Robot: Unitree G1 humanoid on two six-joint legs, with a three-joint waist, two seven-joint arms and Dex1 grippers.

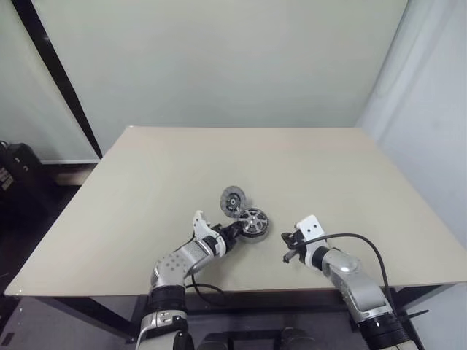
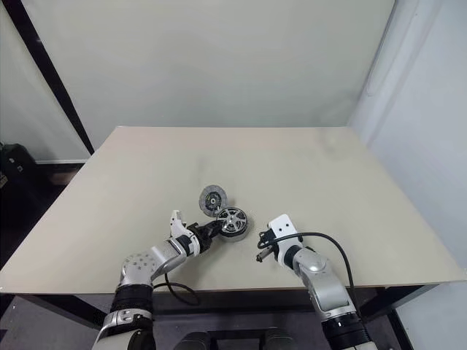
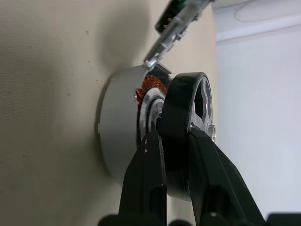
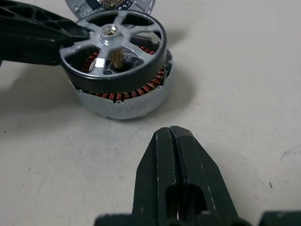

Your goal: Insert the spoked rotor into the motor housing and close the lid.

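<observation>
The spoked rotor (image 4: 115,52), a dark ring with pale metal spokes, sits tilted on top of the motor housing (image 4: 127,101), not fully seated: copper-brown windings show in the gap along its near edge. The housing rests on the pale surface (image 1: 146,189) near the front middle. Just behind it lies the lid (image 1: 233,198), a grey disc with a dark hub, leaning against or touching the housing's far side. The left claw (image 1: 238,227) pinches the rotor's rim, one black finger over the spoked face and the other under the rim. Its arm reaches forward and inward, low over the surface, the wrist angled slightly down. The right claw (image 4: 173,141) hovers near the housing on the other side, apart from it, fingers pressed together and empty, its forearm angled inward toward the parts.
</observation>
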